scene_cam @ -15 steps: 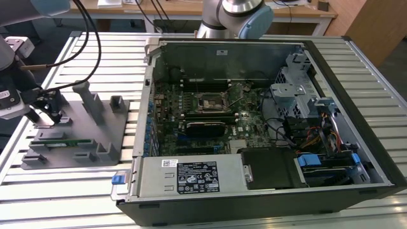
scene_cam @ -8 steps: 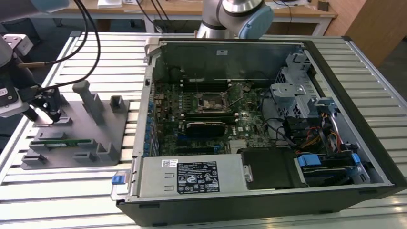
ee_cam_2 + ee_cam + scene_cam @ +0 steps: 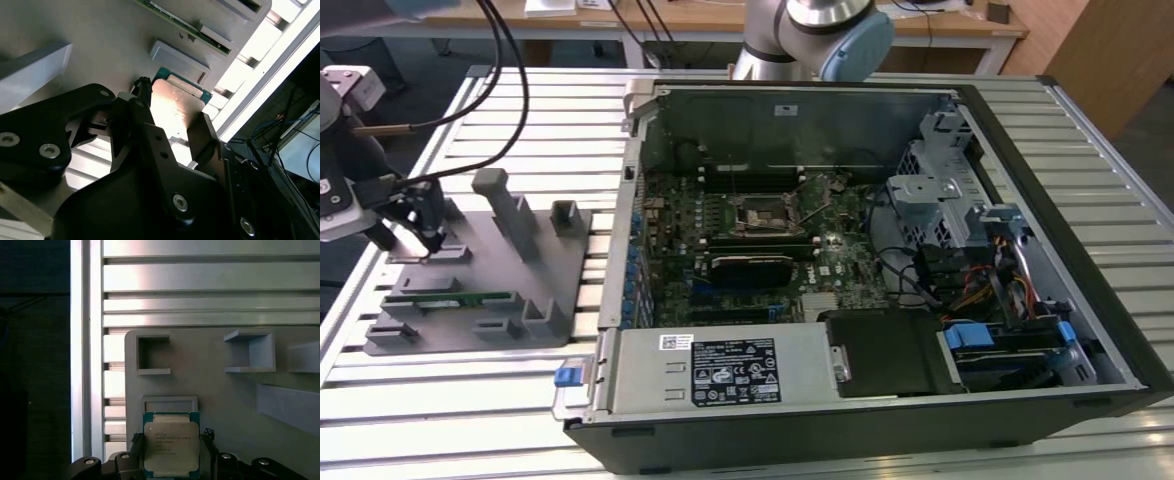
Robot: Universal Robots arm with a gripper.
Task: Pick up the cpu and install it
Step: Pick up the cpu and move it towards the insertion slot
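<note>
The cpu [image 3: 171,445], a flat square chip with a silvery top and pale-green rim, lies at the far end of the grey fixture plate [image 3: 487,265], just beside a low grey stop wall [image 3: 169,402]. My gripper [image 3: 171,437] straddles it, one black finger against each of two opposite sides, shut on the cpu. In the second wrist view the cpu [image 3: 177,97] shows between those fingers [image 3: 142,102]. From the exterior view my gripper [image 3: 416,245] hangs low over the plate's left part. The black socket [image 3: 761,213] sits mid-motherboard inside the open computer case [image 3: 1067,250].
The plate carries grey upright holders [image 3: 500,205] and a long green memory stick [image 3: 447,300]. All stands on a slatted aluminium table [image 3: 520,110]. Cables [image 3: 507,60] run above the table's left side. The arm's base [image 3: 821,40] stands behind the case.
</note>
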